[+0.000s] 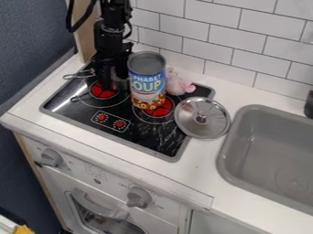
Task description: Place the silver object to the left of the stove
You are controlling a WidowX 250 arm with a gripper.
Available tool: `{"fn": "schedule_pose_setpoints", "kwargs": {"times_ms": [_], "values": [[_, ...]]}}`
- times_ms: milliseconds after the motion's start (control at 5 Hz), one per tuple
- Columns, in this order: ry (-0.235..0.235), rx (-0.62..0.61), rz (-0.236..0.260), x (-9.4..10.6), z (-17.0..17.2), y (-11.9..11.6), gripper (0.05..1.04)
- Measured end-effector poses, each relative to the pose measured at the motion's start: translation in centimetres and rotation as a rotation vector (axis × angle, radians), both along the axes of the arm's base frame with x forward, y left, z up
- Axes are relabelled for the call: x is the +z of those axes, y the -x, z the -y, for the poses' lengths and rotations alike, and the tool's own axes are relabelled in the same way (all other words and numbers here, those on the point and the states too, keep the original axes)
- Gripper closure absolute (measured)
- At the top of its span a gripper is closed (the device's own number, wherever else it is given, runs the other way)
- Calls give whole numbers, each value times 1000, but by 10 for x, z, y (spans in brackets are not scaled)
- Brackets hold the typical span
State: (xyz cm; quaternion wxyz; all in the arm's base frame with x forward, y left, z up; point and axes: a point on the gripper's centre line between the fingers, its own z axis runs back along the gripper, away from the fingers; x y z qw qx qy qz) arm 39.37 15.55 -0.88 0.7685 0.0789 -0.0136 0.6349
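White countertop (207,173) carries a black toy stove (143,140) with red burners and, to its right, a grey sink basin (245,132), while the black two-finger gripper (109,86) hangs over the stove's rear left, its pincer spread or closed, which cannot be told. A blue-labelled soup can (146,82) stands upright between it and a round silver lid (202,127) lying across the stove's right edge; a silver metal pot (121,83) sits partly hidden by the gripper, and a pink toy (177,85) is behind the can.
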Motion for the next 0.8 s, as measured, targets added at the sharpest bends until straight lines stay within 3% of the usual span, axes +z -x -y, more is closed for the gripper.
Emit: {"fn": "schedule_pose_setpoints", "kwargs": {"times_ms": [200, 400, 600, 800], "values": [[-18, 3, -10, -2, -2, 3, 731], [-46, 2, -14, -4, -5, 5, 929], [-62, -1, -23, -6, -8, 8, 977], [-43, 17, -5, -5, -7, 8, 978]]}}
